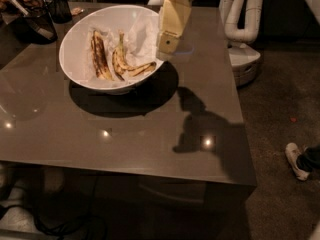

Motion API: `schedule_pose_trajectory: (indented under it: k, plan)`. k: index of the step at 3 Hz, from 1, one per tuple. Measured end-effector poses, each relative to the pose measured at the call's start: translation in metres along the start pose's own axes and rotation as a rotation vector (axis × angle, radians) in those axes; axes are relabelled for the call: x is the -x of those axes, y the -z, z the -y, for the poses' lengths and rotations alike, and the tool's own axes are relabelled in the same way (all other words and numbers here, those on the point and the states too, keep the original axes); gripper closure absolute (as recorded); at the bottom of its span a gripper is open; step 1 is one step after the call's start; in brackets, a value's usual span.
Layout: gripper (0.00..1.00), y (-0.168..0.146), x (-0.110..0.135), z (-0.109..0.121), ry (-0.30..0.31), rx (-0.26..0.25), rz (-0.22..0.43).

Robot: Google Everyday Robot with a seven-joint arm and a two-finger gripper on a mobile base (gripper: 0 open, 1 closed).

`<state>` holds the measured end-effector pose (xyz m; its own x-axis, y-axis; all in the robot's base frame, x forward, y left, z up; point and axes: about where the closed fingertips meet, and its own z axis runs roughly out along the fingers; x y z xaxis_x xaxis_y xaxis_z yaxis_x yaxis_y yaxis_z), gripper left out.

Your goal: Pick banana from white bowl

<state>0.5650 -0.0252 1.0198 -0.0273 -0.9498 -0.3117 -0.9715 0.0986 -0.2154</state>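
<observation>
The grey table (125,149) carries the white bowl (67,44) on its far half. Inside the bowl, on crumpled paper (142,34), the banana (125,66) lies right of centre, with a darker single banana (99,56) just left of it. The claw (165,46) hangs over the bowl's right rim, near the banana; it is fully open. Beyond the bowl's left side stands a dark cup (40,24).

No text, label, brand or number can be read anywhere. The gripper (165,44) hangs over the rim of the white bowl (69,51); neither shows any marking.
</observation>
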Motion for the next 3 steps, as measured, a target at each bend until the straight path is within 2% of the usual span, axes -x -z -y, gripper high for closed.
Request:
schedule_pose_trajectory:
  k: [1,2,3]
  plan:
    - [0.00,-0.022,0.027,0.017,-0.034,0.025,0.039]
    - [0.00,-0.021,0.029,0.021,-0.039,0.021,0.060]
    - [0.00,-0.055,0.037,0.012,-0.089,0.122,0.048]
